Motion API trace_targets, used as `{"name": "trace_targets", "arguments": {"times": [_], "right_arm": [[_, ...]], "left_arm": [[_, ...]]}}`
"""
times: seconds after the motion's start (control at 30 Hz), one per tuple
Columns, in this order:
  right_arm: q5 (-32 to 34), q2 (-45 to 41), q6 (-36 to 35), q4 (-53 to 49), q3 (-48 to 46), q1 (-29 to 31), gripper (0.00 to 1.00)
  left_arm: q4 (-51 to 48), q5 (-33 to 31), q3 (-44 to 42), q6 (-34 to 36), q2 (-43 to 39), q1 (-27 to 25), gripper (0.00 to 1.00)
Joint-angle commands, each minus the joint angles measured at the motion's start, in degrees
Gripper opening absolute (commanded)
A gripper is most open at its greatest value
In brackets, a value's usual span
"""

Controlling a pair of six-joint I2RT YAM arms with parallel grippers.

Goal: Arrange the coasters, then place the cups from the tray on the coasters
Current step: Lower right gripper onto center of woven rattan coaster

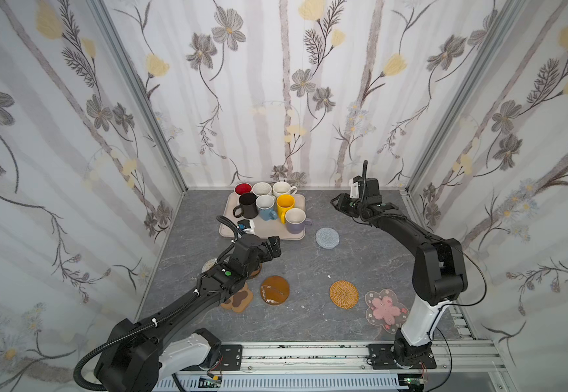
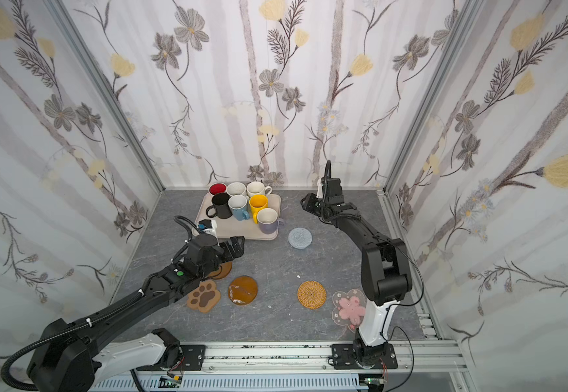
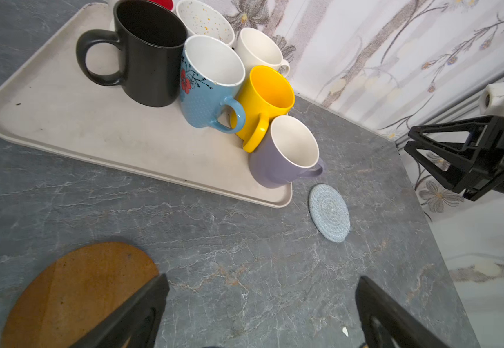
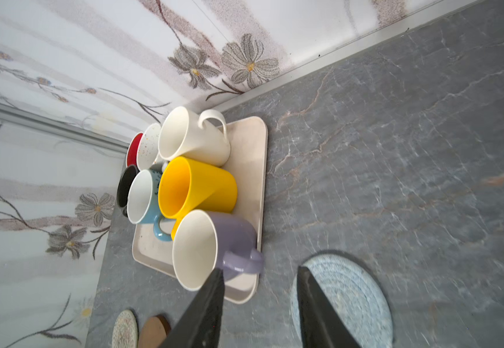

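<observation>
While the left gripper [image 3: 262, 277] and right gripper [image 4: 259, 268] are held apart, empty, glossy ceramic cups [image 1: 286, 203] are crowded on the matte beige tray [image 1: 272, 231] at eleven o'clock. On the blue cup [image 3: 202, 108], a red flower print [image 3: 186, 86] is shown by the left wrist view alone.

I work in a staged robot-lab booth: floral-print panels [image 1: 276, 85] held by aluminium posts [image 1: 138, 95] wall in my grey stone-look worktop [image 1: 309, 264] on three sides. An aluminium rail [image 1: 309, 353] along the front edge carries my bolted arm mounts [image 1: 401, 358] and loose wiring [image 1: 423, 368].
</observation>
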Motion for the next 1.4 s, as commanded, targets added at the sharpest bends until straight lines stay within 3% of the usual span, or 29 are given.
{"name": "trace_targets", "arguments": {"times": [0.0,0.37,0.73,0.93,1.1,1.37], "right_arm": [[3.5,-6.6,-3.1,0.2,-6.5,0.7,0.42],[11.9,-29.0,-5.2,-6.3,-24.9,6.8,0.43],[16.9,-45.7,1.7,-9.6,-41.1,15.8,0.39],[18.9,-49.6,6.6,-9.6,-48.9,19.7,0.33],[19.4,-50.2,10.7,-7.2,-54.4,23.6,0.16],[19.7,-46.0,15.2,-2.0,-58.7,28.9,0.15]], "left_arm": [[-2.2,-1.3,0.2,-1.2,-1.6,-2.2,1.00],[-6.6,-5.8,0.5,-3.7,-1.7,-12.2,1.00],[-7.9,-10.4,1.2,-7.3,2.2,-21.4,1.00],[-7.8,-11.5,0.9,-8.5,3.6,-23.3,1.00],[-7.9,-11.5,0.3,-9.2,3.6,-23.6,1.00],[-7.8,-11.5,-1.9,-10.3,2.9,-23.6,1.00]]}}
